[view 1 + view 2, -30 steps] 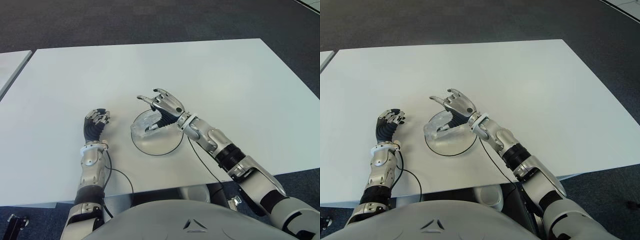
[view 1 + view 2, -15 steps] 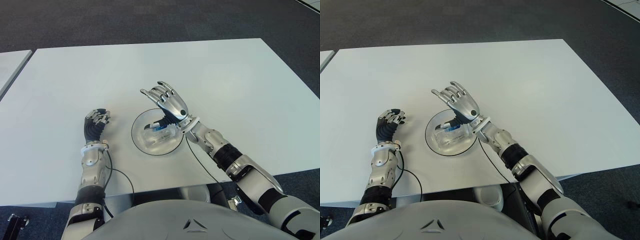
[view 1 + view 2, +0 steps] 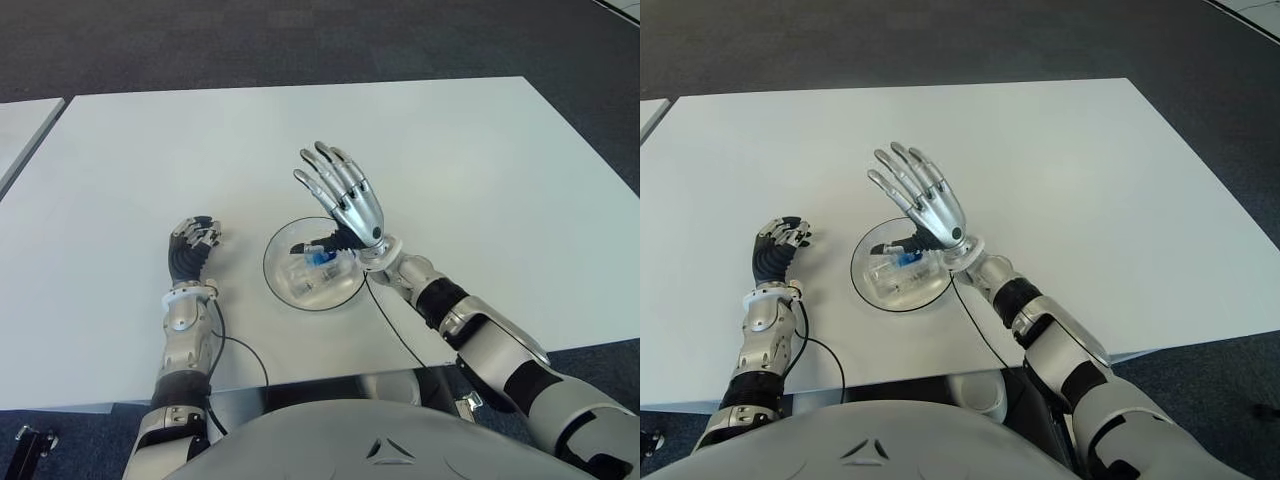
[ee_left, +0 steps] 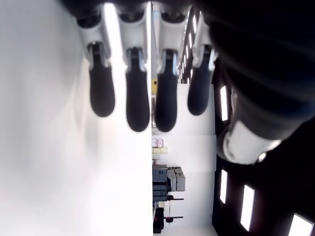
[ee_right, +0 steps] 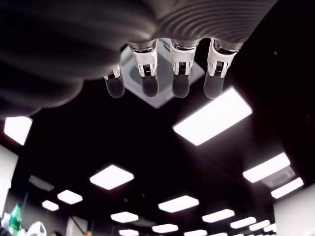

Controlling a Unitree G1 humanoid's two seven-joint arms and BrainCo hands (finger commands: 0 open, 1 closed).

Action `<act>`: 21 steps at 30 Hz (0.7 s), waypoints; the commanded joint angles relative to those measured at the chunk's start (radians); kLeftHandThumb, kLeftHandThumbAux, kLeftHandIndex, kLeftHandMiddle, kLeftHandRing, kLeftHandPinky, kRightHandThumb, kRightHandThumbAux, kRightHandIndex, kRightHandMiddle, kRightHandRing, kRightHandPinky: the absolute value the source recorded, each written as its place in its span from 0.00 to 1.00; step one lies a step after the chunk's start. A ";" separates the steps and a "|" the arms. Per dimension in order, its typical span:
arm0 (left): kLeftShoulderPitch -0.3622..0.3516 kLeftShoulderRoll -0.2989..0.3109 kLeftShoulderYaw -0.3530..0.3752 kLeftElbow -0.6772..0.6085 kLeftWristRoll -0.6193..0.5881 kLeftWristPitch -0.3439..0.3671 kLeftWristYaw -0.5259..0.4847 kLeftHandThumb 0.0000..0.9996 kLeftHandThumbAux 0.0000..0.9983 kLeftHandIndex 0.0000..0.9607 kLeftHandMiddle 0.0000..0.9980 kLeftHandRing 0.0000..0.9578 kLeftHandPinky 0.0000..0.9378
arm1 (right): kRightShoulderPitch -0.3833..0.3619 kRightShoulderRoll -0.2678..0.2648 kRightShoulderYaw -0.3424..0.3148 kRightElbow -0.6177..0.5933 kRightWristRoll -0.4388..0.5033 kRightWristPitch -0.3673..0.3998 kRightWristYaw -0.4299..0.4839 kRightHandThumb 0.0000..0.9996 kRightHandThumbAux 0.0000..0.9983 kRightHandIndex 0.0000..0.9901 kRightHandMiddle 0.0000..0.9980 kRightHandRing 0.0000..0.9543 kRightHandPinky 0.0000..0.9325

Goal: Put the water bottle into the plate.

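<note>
A small clear water bottle (image 3: 312, 272) with a blue cap lies on its side inside the round glass plate (image 3: 281, 286) near the table's front middle. My right hand (image 3: 340, 196) is lifted above the plate's right side, palm raised, fingers (image 3: 322, 172) spread wide and holding nothing; its wrist view shows only fingertips (image 5: 179, 89) against a ceiling. My left hand (image 3: 195, 240) shows to the left of the plate with its fingers curled, nothing in them.
The white table (image 3: 450, 170) stretches far behind and to both sides of the plate. Its front edge (image 3: 330, 372) runs close below the plate. A second white table (image 3: 20, 130) stands at the far left across a narrow gap.
My right hand has let go of the bottle, which now lies in the plate. The hand has risen and tipped back, its fingers opening from a curl to a full spread.
</note>
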 commanded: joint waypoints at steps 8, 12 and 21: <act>0.086 -0.042 -0.017 0.085 -0.001 0.134 -0.001 0.83 0.68 0.42 0.48 0.52 0.52 | 0.024 0.072 -0.247 -0.025 -0.043 -0.091 -0.181 0.00 0.48 0.00 0.00 0.00 0.00; 0.085 -0.042 -0.020 0.086 0.002 0.138 0.001 0.83 0.68 0.42 0.48 0.52 0.52 | 0.039 0.099 -0.311 0.018 0.071 -0.304 -0.181 0.00 0.52 0.00 0.00 0.00 0.00; 0.085 -0.044 -0.019 0.087 -0.004 0.136 -0.006 0.83 0.68 0.42 0.48 0.52 0.52 | 0.068 0.133 -0.392 0.103 0.308 -0.492 -0.119 0.08 0.60 0.00 0.00 0.00 0.00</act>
